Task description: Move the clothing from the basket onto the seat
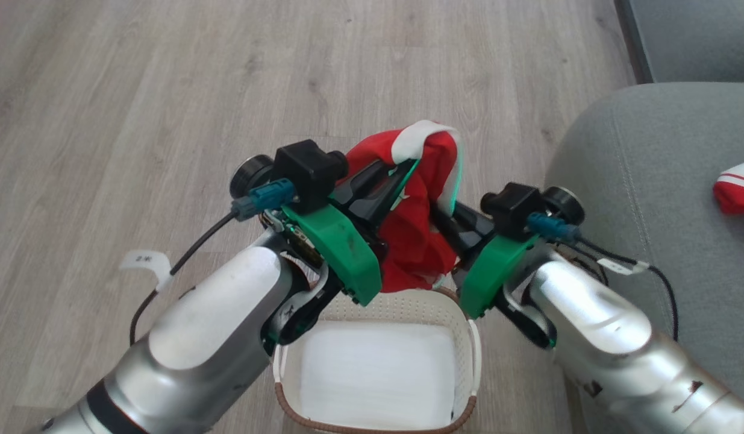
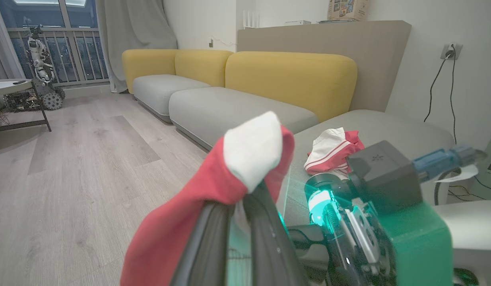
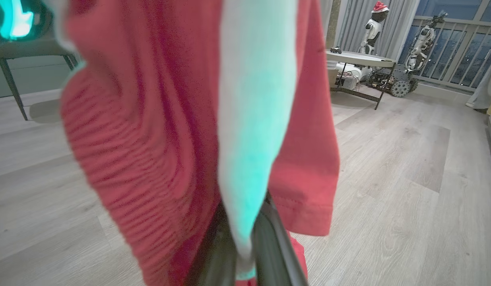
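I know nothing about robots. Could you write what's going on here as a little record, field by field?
Held item: soft red sportswear garment with white panel, hanging above the basket
Left gripper: shut on the garment
Right gripper: shut on the garment
Basket: oval cream-white plastic basket, white sheet inside
Seat: grey-green fabric cushion, another red-and-white garment lying on it

A living room: yellow-backed sofa (image 2: 289, 79), wood-look floor (image 2: 70, 178), curtain (image 2: 138, 24) by balcony window (image 2: 70, 47).
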